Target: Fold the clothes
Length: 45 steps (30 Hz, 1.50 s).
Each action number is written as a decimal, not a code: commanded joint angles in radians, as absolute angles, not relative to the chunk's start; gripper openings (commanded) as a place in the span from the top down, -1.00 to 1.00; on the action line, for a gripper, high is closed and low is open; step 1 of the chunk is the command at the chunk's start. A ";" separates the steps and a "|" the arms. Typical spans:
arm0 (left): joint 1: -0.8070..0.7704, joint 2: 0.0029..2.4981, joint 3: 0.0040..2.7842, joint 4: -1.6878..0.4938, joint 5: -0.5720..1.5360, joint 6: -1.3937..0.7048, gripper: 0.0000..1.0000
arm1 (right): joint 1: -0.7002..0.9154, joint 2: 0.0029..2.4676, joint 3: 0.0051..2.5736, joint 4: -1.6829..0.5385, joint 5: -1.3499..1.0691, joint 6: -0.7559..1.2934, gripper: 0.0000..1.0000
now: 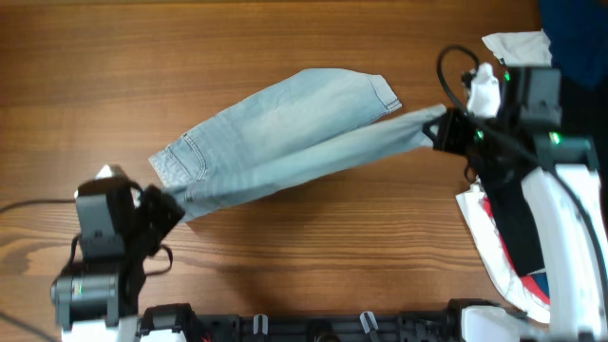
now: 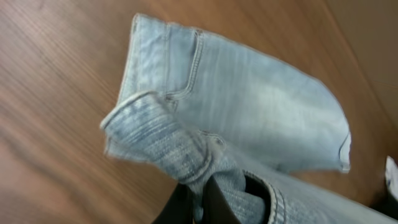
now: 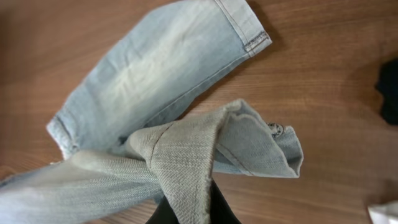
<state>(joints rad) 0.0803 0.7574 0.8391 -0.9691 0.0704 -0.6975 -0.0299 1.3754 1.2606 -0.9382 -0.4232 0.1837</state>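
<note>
The light blue denim shorts [image 1: 285,128] are stretched across the wooden table between both arms. My left gripper [image 1: 163,204] is shut on the waistband end at the lower left; in the left wrist view its jaws [image 2: 205,205] pinch bunched denim [image 2: 249,106]. My right gripper [image 1: 439,131] is shut on a leg cuff at the right and holds it lifted; in the right wrist view its jaws [image 3: 193,208] grip a folded-over piece of the shorts [image 3: 155,68]. The other leg lies flat, its hem pointing up and right.
At the right edge lie a white and red item with a black garment [image 1: 518,237] on it, under the right arm. A dark blue cloth [image 1: 575,28] and a white item [image 1: 518,46] are at the top right corner.
</note>
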 commanded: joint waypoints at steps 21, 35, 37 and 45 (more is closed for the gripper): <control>0.088 1.383 0.851 -0.331 -0.117 -0.715 0.76 | 0.096 1.829 1.343 -0.241 -0.317 0.249 0.18; 0.101 1.494 0.851 -0.215 -0.010 -0.685 0.00 | 0.103 1.938 1.342 -0.365 -0.204 0.210 -0.99; 0.100 1.494 0.851 -0.294 0.078 -0.685 -0.01 | 0.101 1.939 1.341 -0.384 -0.163 0.210 -0.97; 0.087 1.494 0.851 -0.567 0.104 -0.684 -0.08 | 0.100 2.032 1.327 -0.444 -0.184 0.245 -0.86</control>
<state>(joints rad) 0.0917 1.4956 0.8482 -0.5323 0.0776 -0.6998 0.1040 1.9614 1.3350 -0.4343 -0.1898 0.2295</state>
